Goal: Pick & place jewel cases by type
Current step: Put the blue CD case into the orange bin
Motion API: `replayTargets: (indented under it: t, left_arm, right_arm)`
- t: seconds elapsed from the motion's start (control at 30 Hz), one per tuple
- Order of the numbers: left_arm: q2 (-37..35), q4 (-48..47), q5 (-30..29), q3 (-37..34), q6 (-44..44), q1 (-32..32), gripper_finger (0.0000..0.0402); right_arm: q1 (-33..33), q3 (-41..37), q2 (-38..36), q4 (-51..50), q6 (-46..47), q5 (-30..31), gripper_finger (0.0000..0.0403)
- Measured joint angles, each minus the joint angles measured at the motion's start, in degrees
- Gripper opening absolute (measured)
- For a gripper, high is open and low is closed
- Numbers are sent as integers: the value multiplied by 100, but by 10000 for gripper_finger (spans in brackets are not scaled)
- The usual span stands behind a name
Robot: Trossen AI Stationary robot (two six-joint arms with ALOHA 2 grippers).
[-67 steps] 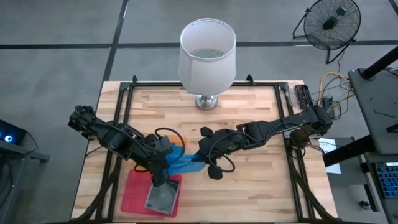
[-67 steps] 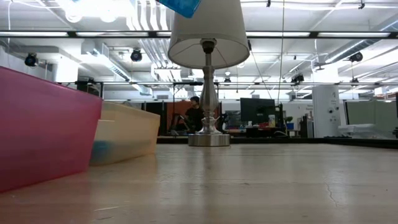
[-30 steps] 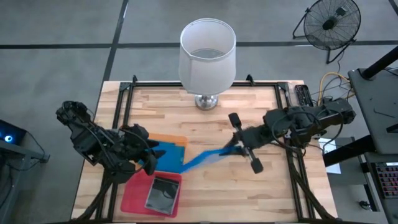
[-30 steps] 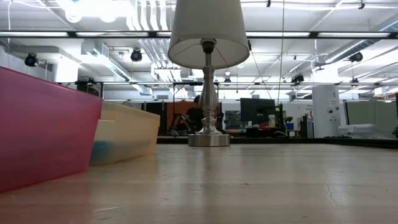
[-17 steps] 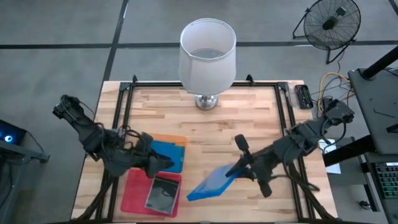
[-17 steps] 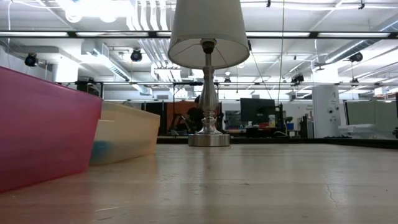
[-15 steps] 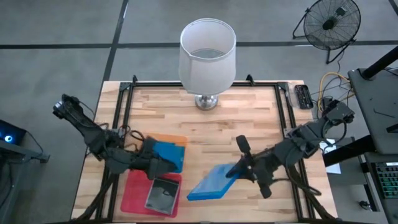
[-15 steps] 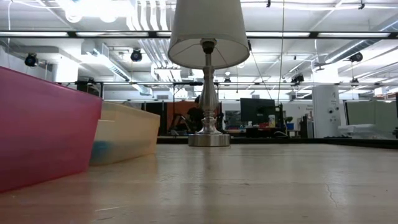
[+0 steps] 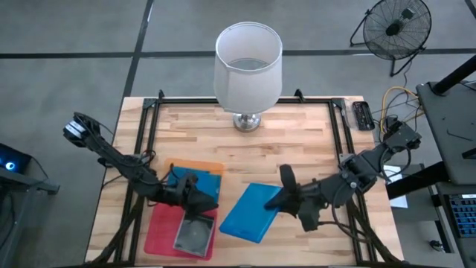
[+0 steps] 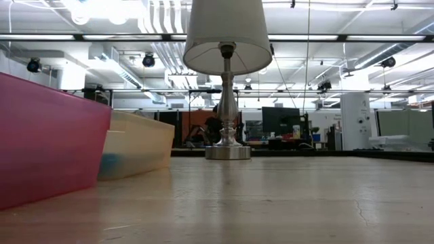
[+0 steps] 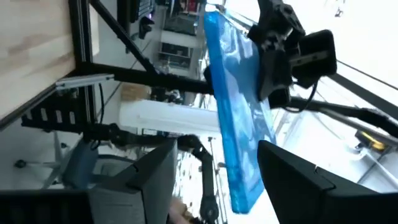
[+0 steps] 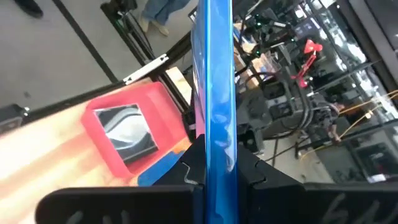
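- Jewel cases sit in three places in the high view: a dark grey case lies in the pink tray at lower left, a blue case lies in the orange tray just above it, and a third blue case is held up at lower centre.
- Left of frame, the left arm reaches in from the worktop's left edge; the left gripper hovers where the two trays meet, above the top edge of the pink one.
- Its fingers are spread apart with nothing between them; the left wrist view looks past them to the held blue case and the other arm's gripper beyond.
- Pink and orange trays stand touching, pink nearer the lower edge of the frame. The low view shows the pink wall at far left and the pale orange one just behind it.
- Centre top, a lamp with a white shade stands on the wooden worktop, well apart from the trays.
- Lower centre, the held blue case is raised off the worktop and tilted, to the right of both trays.
- Right of it, the right gripper clamps the case's right edge; the right wrist view shows the fingers clenched on the thin blue edge, with the pink tray and its grey case below.
- Far right, the right arm runs back to the worktop's right edge, and a floor fan stands off the worktop at upper right.
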Motion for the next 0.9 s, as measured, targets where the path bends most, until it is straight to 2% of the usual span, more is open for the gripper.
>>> replayTargets:
  t: [0.1,0.43,0.9]
  left_arm:
    - [0,120,3,-2,-16,101,204]
    - [1,102,587,289,-98,436,204]
    - [33,-117,676,355,-115,543,204]
  right_arm:
    - [-28,2,48,39,-246,116,14]
    - [-168,0,288,221,-944,335,14]
    - [-275,-2,285,486,-946,374,14]
